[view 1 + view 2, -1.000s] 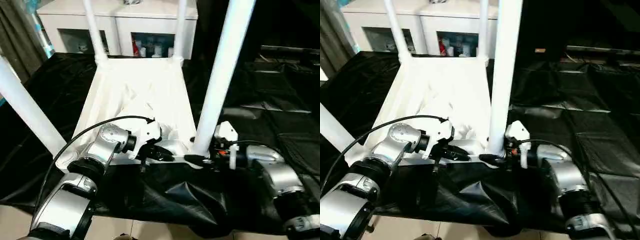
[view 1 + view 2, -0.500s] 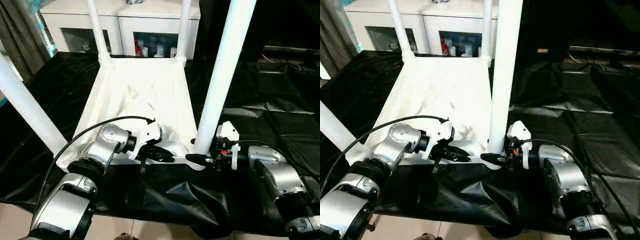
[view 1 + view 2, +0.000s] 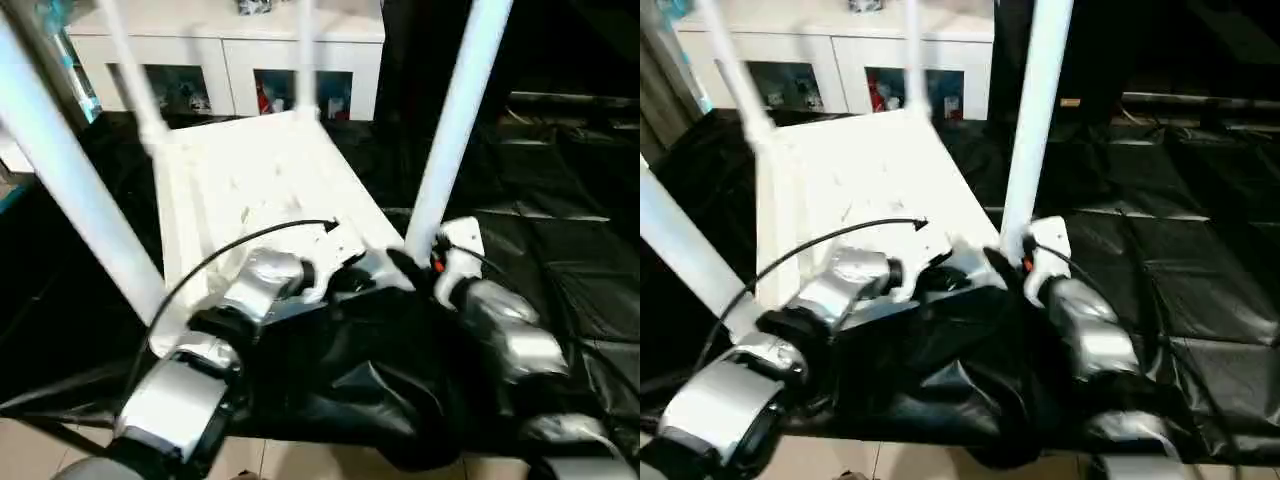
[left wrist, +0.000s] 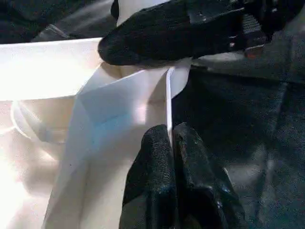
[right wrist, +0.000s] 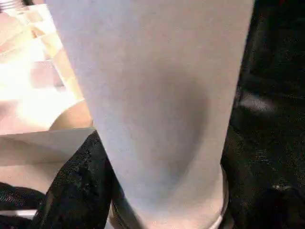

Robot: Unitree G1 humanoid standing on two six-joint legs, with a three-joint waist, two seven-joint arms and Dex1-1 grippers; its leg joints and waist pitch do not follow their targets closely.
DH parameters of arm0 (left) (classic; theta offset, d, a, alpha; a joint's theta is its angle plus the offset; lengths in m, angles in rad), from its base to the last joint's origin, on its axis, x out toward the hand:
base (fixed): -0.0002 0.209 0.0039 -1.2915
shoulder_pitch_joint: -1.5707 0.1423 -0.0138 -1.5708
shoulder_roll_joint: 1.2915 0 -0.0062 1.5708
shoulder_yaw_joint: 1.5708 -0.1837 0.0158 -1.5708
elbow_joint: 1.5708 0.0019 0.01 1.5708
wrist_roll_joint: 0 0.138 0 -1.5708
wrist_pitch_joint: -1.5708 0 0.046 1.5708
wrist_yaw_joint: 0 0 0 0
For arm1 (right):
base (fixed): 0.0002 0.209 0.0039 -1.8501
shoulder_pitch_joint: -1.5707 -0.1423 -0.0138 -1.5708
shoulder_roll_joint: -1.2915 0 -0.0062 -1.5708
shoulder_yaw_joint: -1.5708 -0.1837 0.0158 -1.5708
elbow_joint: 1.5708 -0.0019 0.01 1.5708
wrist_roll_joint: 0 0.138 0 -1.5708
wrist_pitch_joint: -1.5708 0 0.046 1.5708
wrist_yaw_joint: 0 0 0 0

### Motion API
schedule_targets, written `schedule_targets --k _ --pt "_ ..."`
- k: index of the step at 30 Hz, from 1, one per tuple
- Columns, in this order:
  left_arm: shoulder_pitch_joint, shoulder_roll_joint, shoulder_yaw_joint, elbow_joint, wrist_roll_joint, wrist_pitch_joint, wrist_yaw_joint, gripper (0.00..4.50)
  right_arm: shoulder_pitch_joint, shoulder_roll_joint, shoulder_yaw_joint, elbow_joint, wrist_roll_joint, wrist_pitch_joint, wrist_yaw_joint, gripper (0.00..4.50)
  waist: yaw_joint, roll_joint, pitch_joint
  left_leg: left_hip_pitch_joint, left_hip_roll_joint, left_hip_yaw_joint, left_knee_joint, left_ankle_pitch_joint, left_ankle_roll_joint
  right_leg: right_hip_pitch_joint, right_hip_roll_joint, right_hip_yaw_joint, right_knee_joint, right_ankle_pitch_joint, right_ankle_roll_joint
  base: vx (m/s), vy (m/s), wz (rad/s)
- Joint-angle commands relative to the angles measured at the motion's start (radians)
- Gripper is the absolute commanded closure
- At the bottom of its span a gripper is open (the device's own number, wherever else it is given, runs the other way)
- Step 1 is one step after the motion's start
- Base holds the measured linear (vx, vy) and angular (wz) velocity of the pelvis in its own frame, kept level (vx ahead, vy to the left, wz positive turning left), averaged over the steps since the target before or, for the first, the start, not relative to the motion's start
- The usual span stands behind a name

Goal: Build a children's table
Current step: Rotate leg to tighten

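Observation:
The children's table (image 3: 250,170) lies upside down on black sheeting, white, with its legs pointing up. The near right leg (image 3: 450,130) rises from the corner socket beside both grippers. My left gripper (image 3: 352,278) is at the near rim by that corner, and its fingers (image 4: 152,167) are shut on the thin white rim edge. My right gripper (image 3: 408,262) is at the base of the near right leg. That leg (image 5: 157,105) stands between its fingers, and one black finger (image 5: 78,191) lies against it. The near left leg (image 3: 80,190) stands at the left.
A white cabinet with glass doors (image 3: 230,50) stands behind the table. Black sheeting (image 3: 560,230) covers the surface to the right and hangs bunched over the near edge (image 3: 380,380). Pale floor (image 3: 60,440) shows below.
The table has turned. The table top now lies skewed, its far end swung left. My right gripper has narrowed around the base of the near right leg. The left gripper stays on the rim.

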Motion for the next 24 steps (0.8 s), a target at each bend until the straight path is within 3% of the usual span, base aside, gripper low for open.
schedule_targets --k 1,2,5,7,10,12,15,16,18,24 --pt "-0.022 -0.058 0.02 0.006 -0.027 -0.032 0.051 4.5 0.021 0.068 0.118 0.018 -0.034 -0.014 0.073 1.49 -0.003 -0.016 -0.056 0.018 0.035 -0.02 -0.07 -0.212 0.06 0.04 -0.04 0.032 -0.082 -0.147 -0.213 0.0 0.0 0.0" --pt "-0.02 -0.054 0.019 0.005 -0.027 -0.036 0.041 4.5 0.024 0.065 0.117 0.011 -0.031 -0.018 0.083 1.14 -0.003 -0.017 -0.055 0.018 0.035 -0.02 -0.07 -0.216 0.063 0.041 -0.039 0.032 -0.082 -0.146 -0.214 0.0 0.0 0.0" --pt "-0.012 -0.034 0.013 -0.006 -0.029 -0.048 0.007 4.5 0.028 0.036 0.106 -0.011 -0.001 -0.024 0.149 0.94 -0.003 -0.016 -0.054 0.019 0.036 -0.02 -0.071 -0.232 0.066 0.04 -0.04 0.031 -0.084 -0.168 -0.212 0.0 0.0 0.0" --pt "-0.002 -0.008 0.013 -0.02 -0.041 -0.065 -0.064 4.5 0.04 -0.001 0.116 -0.05 0.028 -0.015 0.258 0.78 -0.001 -0.021 -0.056 0.017 0.036 -0.02 -0.07 -0.219 0.079 0.044 -0.039 0.031 -0.083 -0.146 -0.214 0.0 0.0 0.0" --pt "0.02 0.023 0.009 -0.048 -0.061 -0.105 -0.183 4.5 0.062 -0.061 0.14 -0.106 0.056 0.015 0.408 0.78 0.006 -0.021 -0.058 0.014 0.037 -0.019 -0.064 -0.179 0.113 0.05 -0.038 0.029 -0.074 -0.072 -0.232 0.0 0.0 0.0" --pt "0.031 0.037 0.012 -0.066 -0.079 -0.102 -0.243 4.5 0.072 -0.095 0.154 -0.129 0.063 0.022 0.469 0.78 0.01 -0.019 -0.057 0.012 0.041 -0.016 -0.064 -0.167 0.123 0.047 -0.038 0.028 -0.071 -0.057 -0.244 0.0 0.0 0.0" --pt "0.05 0.068 0.005 -0.098 -0.1 -0.103 -0.345 4.5 0.088 -0.154 0.175 -0.169 0.078 0.051 0.575 0.78 0.012 -0.017 -0.055 0.015 0.042 -0.016 -0.065 -0.192 0.111 0.043 -0.039 0.027 -0.073 -0.098 -0.252 0.0 0.0 0.0" --pt "0.061 0.087 0.004 -0.118 -0.115 -0.097 -0.404 4.5 0.094 -0.182 0.181 -0.184 0.083 0.066 0.626 0.78 0.012 -0.026 -0.055 0.014 0.043 -0.016 -0.066 -0.196 0.109 0.046 -0.039 0.027 -0.074 -0.109 -0.252 0.0 0.0 0.0" --pt "0.071 0.103 0.01 -0.14 -0.138 -0.082 -0.466 4.5 0.098 -0.208 0.184 -0.198 0.088 0.076 0.671 0.78 0.015 -0.019 -0.055 0.013 0.045 -0.016 -0.066 -0.192 0.113 0.044 -0.039 0.029 -0.071 -0.101 -0.257 0.0 0.0 0.0" --pt "0.103 0.158 0.003 -0.192 -0.156 -0.044 -0.589 4.5 0.1 -0.263 0.199 -0.207 0.081 0.079 0.761 0.78 0.024 -0.02 -0.054 0.018 0.048 -0.016 -0.068 -0.203 0.093 0.039 -0.041 0.03 -0.07 -0.116 -0.26 0.0 0.0 0.0"
